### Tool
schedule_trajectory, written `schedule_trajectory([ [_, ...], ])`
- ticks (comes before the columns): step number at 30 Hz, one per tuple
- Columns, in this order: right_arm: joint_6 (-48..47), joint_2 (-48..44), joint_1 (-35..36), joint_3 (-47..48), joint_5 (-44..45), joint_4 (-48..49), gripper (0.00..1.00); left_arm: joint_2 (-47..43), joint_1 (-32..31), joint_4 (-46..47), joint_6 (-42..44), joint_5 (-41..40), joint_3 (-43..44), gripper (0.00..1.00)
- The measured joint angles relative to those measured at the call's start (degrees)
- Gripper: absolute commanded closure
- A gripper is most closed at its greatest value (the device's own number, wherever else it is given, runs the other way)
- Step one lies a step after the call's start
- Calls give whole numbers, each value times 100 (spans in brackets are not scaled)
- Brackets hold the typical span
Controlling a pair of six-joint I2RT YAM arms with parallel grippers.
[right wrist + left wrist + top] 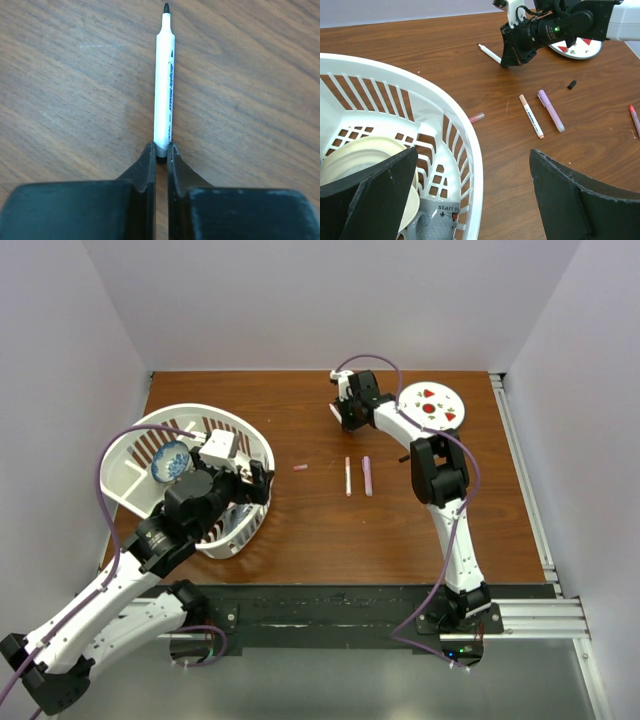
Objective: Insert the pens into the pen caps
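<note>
My right gripper (161, 152) is shut on the rear end of a white pen (164, 80) with a bare black tip, which lies on the table at the far centre. In the left wrist view this same white pen (490, 53) sticks out of the right gripper (512, 62). A white pen with peach ends (531, 116) and a lilac pen (550, 110) lie side by side mid-table. A pink cap (476, 118) lies near the basket, and a black cap (571, 84) lies farther right. A reddish pen (635, 120) shows at the right edge. My left gripper (472, 152) hangs open over the basket rim.
A white slatted basket (150, 430) at the left holds a blue bowl (170, 461), a cream plate and a grey mug (437, 220). A round white plate with red spots (433, 405) sits at the far right, close to the right arm.
</note>
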Motion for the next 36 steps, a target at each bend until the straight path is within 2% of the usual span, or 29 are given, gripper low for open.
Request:
schedule_trajectory([
  [5, 153, -48, 74, -103, -4, 118, 100, -22, 79, 2, 0, 63, 0, 6],
  [8, 444, -472, 179, -787, -24, 402, 100, -9, 129, 22, -7, 254, 0, 8],
  [15, 1244, -2813, 555, -3410, 94, 1464, 100, 350, 173, 234, -566, 1038, 2, 10],
  [18, 1539, -3724, 695, -4146, 184, 1943, 100, 505, 173, 551, -981, 1427, 2, 11],
  [24, 2312, -5993, 1014, -6153, 208, 2782, 100, 1093, 173, 1648, -1869, 2146, -7, 14],
  [28, 2979, -7493, 1239, -7394, 170, 3263, 100, 1574, 173, 2697, -2389, 2564, -186, 19],
  [32, 3528, -8489, 1475, -8063, 118, 3676, 100, 2129, 173, 3700, -2828, 2964, -393, 26],
  [36, 3939, -9103, 1580, -8378, -24, 3915, 100, 2581, 153, 4472, -3060, 3305, -415, 30],
])
